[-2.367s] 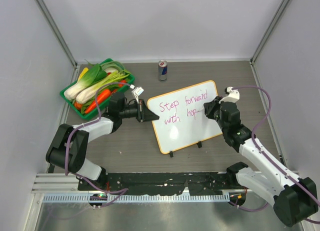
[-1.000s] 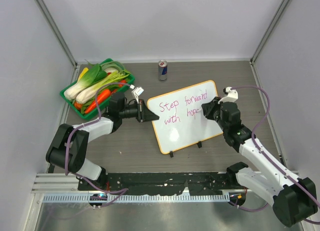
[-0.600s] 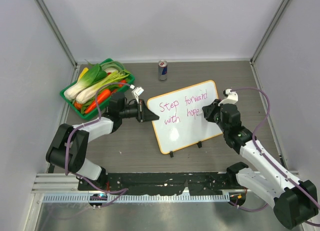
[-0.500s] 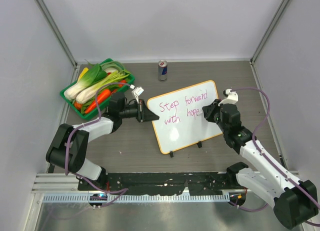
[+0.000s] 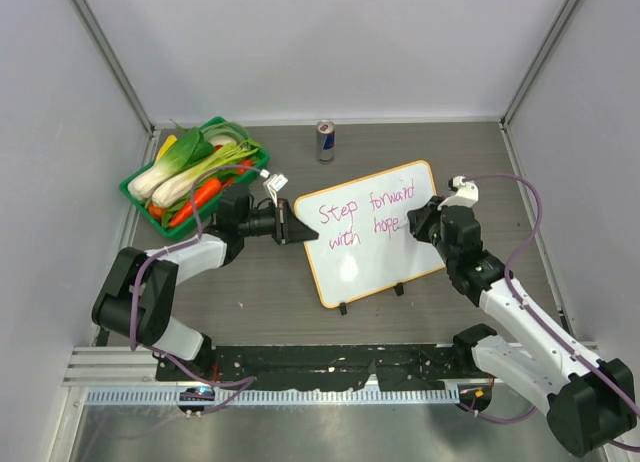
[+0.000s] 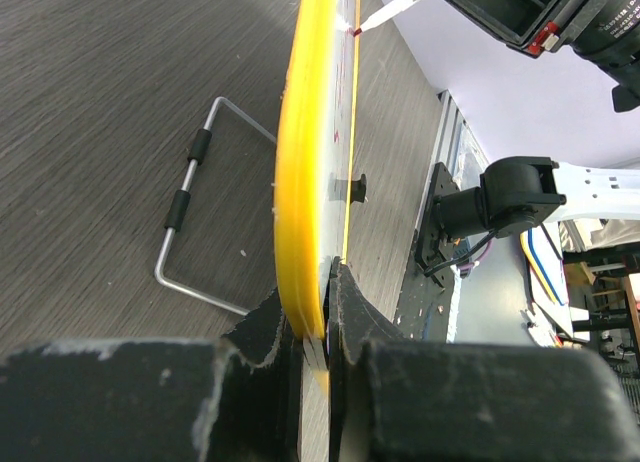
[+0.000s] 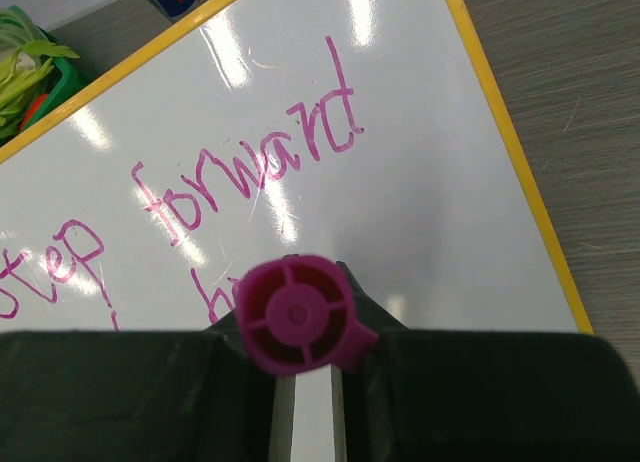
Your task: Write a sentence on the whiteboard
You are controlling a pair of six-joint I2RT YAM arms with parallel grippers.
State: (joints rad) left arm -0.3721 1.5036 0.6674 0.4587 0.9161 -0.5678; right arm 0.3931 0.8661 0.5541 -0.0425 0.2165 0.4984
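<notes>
The whiteboard (image 5: 372, 250) stands tilted on the table, orange-rimmed, with two black clips on its near edge. The sentence (image 5: 365, 216) in pink reads "Step forward with hope" in two lines. My left gripper (image 5: 296, 230) is shut on the board's left edge; the left wrist view shows its jaws (image 6: 318, 327) pinching the yellow rim (image 6: 305, 172). My right gripper (image 5: 414, 225) is shut on a pink marker (image 7: 295, 312), at the end of "hope". The marker's tip (image 6: 384, 13) is at the board's face. The right wrist view shows "forward" (image 7: 250, 172) on the whiteboard (image 7: 420, 212).
A green basket (image 5: 140, 195) of vegetables sits at the back left, close behind my left arm. A drink can (image 5: 325, 140) stands behind the board. The board's wire stand (image 6: 190, 212) lies on the table behind it. Enclosure walls stand on three sides.
The last word has gone from "hop" to "hope". My right gripper with the marker shifted slightly right along the second line. The left gripper has kept its hold.
</notes>
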